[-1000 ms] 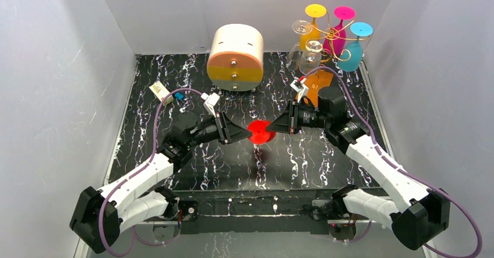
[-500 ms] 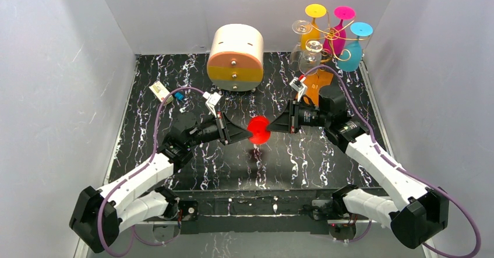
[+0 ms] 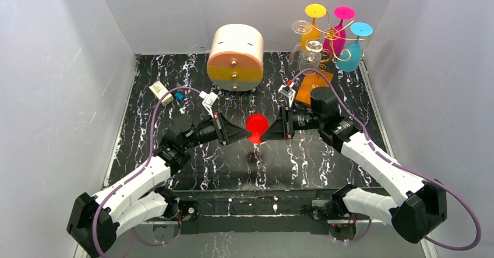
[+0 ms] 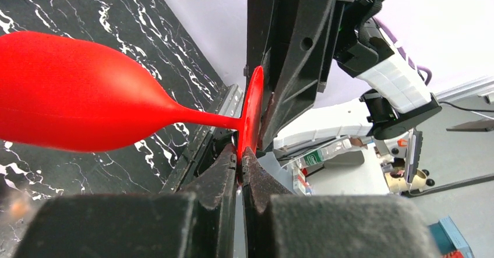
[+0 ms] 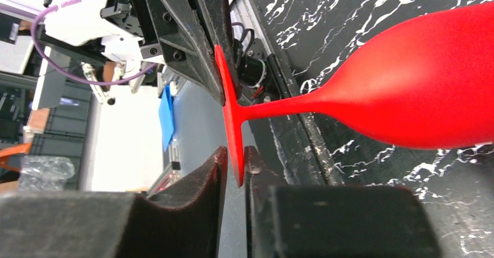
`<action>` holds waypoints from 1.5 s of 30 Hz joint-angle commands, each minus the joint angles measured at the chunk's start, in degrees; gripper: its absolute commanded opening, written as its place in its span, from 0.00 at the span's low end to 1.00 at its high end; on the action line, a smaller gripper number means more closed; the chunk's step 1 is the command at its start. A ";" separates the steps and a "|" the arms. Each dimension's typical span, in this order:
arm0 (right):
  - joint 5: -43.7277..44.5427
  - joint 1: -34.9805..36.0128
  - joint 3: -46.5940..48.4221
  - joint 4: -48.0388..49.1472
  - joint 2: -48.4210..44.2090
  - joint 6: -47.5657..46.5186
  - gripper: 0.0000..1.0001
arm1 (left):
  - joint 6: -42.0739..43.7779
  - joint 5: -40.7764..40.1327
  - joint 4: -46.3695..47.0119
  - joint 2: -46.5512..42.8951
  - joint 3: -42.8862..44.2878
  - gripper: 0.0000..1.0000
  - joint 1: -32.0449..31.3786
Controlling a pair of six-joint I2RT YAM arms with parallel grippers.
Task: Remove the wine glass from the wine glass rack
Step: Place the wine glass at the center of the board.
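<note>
A red wine glass hangs in mid-air over the table's middle, off the rack, its bowl lying sideways. My left gripper is shut on the rim of its round foot. My right gripper faces it from the other side, its jaws narrowly open around the opposite rim of the foot, with a small gap showing at one finger. The gold wire wine glass rack stands at the back right on its orange-brown base and holds yellow, pink, blue and clear glasses.
A round cream-and-orange drawer box stands at the back centre. A small cream tag and a blue piece lie at the back left. Grey walls enclose the black marbled table on three sides.
My right gripper has opened slightly around the glass's foot. The glass and my left gripper have shifted slightly left and up.
</note>
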 commanded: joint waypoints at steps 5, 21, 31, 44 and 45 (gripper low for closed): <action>-2.50 1.52 0.79 4.09 -1.15 -0.17 0.12 | 0.42 0.02 1.03 -2.01 1.41 0.00 -0.21; 2.32 2.99 -0.51 5.41 -1.94 -3.85 0.01 | 12.14 -3.73 -20.20 -3.74 7.99 0.52 -0.21; 7.81 3.74 -1.66 -1.29 -3.57 -18.28 0.01 | 16.99 -13.55 -32.29 -7.39 11.55 0.98 -0.16; 18.93 11.98 -9.79 -0.12 -9.81 -45.86 0.01 | 22.96 -29.92 -48.20 -7.64 19.85 0.98 -0.10; 18.72 12.63 -10.29 -0.02 -10.11 -48.46 0.01 | 23.39 -30.21 -48.91 -7.19 20.44 0.98 -0.09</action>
